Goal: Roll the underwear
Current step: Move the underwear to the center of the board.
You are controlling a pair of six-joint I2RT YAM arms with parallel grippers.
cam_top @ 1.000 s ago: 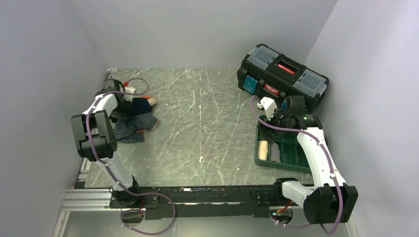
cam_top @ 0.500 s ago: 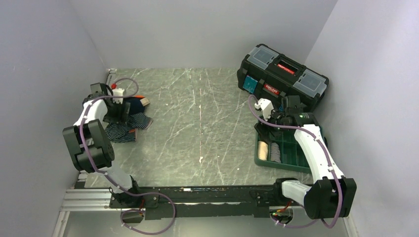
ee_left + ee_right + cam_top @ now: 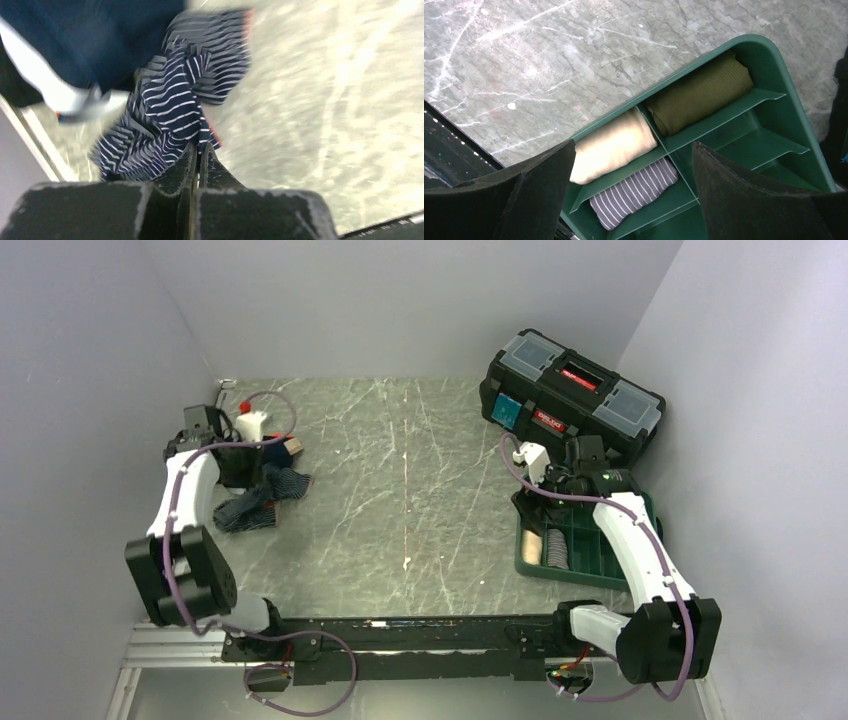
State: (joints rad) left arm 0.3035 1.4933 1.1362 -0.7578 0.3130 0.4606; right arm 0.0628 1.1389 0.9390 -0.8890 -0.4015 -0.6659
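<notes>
Pressing its fingers tight together, L tool (image 3: 198, 152) has its tips touching the near edge of the navy white-striped underwear (image 3: 175, 107), which hangs from them, partly lifted off the bench (image 3: 325, 100); some cloth is caught betw. the fingers. Further ahead & to the tool's left lies the dark navy underwear (image 3: 100, 40), touching the striped one. R tool (image 3: 633, 150) is spread wide, nothing in it, above the green tray (image 3: 751, 41): cream roll (image 3: 611, 145) & grey-striped roll (image 3: 634, 192) directly below, olive roll (image 3: 699, 92) ahead-right, each in its own compartment. Beyond R tool sits the black toolbox (image 3: 570, 395).
</notes>
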